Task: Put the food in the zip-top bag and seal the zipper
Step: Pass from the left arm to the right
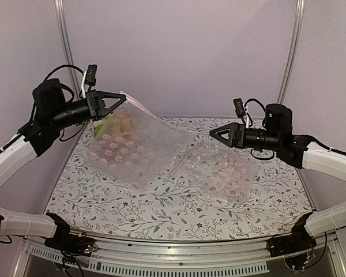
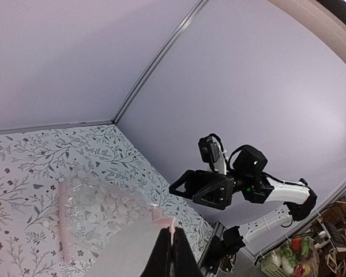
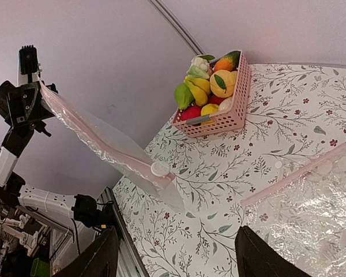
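Soft, even, pinkish-white light, faint shadows, wide-angle bending at wrist-view edges, sheen on crinkled bag.

The top external camera looks down from above and behind the arm bases, taking in the whole floral table. The left wrist camera, held high, faces the right arm. The right wrist camera, lower and nearer the tabletop, faces the left arm. All three views share the raised zip-top bag.
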You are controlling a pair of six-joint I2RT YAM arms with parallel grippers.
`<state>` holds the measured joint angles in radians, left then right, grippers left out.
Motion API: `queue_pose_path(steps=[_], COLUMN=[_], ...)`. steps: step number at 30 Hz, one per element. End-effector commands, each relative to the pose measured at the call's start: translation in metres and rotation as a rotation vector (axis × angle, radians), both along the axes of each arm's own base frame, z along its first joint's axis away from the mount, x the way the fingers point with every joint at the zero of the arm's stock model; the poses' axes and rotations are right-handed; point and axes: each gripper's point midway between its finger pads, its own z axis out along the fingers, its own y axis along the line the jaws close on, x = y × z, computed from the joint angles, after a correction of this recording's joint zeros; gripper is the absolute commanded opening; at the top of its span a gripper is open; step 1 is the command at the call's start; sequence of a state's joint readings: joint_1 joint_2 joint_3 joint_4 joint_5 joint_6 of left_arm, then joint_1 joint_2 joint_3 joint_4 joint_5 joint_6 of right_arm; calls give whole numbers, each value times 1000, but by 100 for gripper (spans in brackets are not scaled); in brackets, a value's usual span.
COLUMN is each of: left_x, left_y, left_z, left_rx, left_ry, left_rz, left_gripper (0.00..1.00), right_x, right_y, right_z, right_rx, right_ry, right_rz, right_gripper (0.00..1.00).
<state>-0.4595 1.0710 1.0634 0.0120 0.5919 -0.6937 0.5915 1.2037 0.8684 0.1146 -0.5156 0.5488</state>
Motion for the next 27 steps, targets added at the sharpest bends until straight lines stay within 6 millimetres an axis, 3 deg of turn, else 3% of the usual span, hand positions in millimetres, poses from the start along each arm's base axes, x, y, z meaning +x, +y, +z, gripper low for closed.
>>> queue_pose_path(steps=[1, 18, 27], left_x=[-4, -4, -7], left_y=[1, -1, -1], left_z=[9, 10, 8], left_rx=[-43, -64, -74], left_ry=[-22, -21, -16], left_rz=[-28, -50, -58], left_gripper=[0, 0, 0], right_x=[-4, -13, -13], right_y=[21, 59, 66], right_z=[-6, 7, 9], right_rx=[7, 88, 99], right_ry=[7, 7, 0], right_rz=[56, 165, 176], right_gripper=[68, 45, 33])
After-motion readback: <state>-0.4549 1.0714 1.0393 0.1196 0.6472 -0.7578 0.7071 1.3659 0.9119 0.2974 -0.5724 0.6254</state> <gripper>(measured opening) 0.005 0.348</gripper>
